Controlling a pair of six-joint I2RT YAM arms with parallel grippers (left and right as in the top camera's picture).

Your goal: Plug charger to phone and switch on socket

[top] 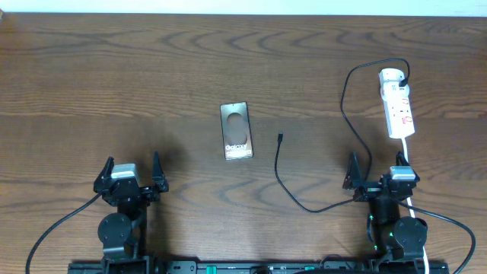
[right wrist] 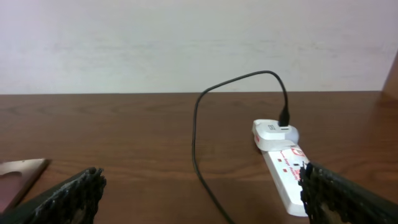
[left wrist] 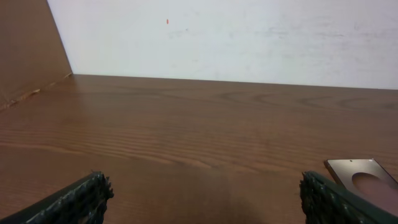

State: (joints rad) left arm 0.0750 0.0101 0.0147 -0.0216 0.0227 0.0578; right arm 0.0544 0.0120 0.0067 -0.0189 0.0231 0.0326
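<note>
You have the phone point(top: 237, 131) lying flat near the middle of the table point(top: 152, 76), and the connector tip of the charger point(top: 275, 169) rests at its 3 o'clock, not touching it. The plug sits in the socket point(top: 397, 103) at 2 o'clock. Your left gripper point(top: 132, 164) at 8 o'clock and right gripper point(top: 377, 166) at 4 o'clock have fingers spread wide, holding nothing

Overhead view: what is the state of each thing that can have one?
Bronze-grey flat phone: lying flat, nothing plugged in.
Thin black charger cable: plugged into strip, tip free beside phone.
White power strip: switch state cannot be told.
Left pincer: open, empty.
Right pincer: open, empty.
</note>
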